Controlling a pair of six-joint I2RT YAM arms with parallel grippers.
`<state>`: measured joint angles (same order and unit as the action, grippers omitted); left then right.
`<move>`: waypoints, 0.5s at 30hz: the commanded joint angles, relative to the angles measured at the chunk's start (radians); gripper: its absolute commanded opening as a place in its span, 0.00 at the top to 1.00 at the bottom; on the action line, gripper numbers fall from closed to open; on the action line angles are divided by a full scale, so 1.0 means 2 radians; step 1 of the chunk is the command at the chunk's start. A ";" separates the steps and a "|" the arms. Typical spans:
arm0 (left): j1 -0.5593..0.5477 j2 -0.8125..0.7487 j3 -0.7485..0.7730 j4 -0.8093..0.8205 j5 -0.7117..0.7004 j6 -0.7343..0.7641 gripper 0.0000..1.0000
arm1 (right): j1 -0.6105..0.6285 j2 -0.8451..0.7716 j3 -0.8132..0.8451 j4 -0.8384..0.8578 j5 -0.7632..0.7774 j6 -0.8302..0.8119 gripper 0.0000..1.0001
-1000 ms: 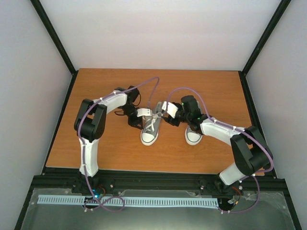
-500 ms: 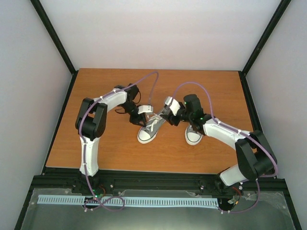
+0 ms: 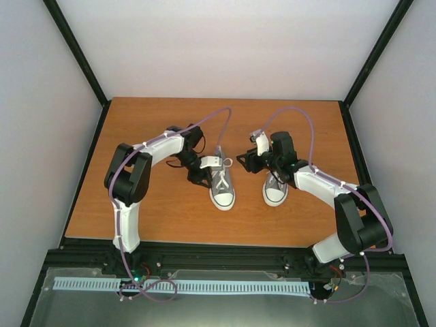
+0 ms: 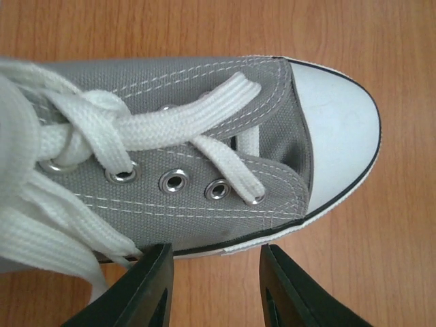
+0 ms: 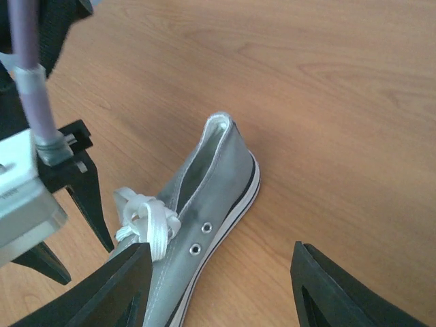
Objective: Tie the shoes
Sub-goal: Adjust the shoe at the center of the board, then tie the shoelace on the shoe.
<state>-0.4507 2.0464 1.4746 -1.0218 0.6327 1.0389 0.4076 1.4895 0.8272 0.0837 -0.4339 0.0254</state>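
Two shoes on the bench (image 3: pixel 136 211), left shoe (image 3: pixel 223 187), right shoe (image 3: pixel 274 189) beside it, left pincer (image 4: pixel 216 251) released at the left shoe, right pincer (image 5: pixel 219 251) released, both empty.

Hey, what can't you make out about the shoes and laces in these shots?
- Knot on centre shoe: left wrist view cuts it at left edge; top view too small.
- Other shoe: top view, laces and heel hidden under right arm.
- Centre shoe's toe: right wrist view, bottom edge cuts it.
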 commanded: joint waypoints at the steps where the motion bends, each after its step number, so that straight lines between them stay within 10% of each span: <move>1: 0.000 -0.040 0.000 -0.020 0.006 -0.002 0.63 | 0.006 0.002 0.003 -0.025 -0.003 0.046 0.43; 15: 0.032 -0.034 -0.005 0.111 -0.116 -0.056 0.57 | 0.055 -0.008 0.025 -0.087 0.031 0.095 0.45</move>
<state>-0.3862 1.8957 1.3991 -0.8738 0.4568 0.9733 0.4961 1.4857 0.8520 -0.0513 -0.4175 0.1509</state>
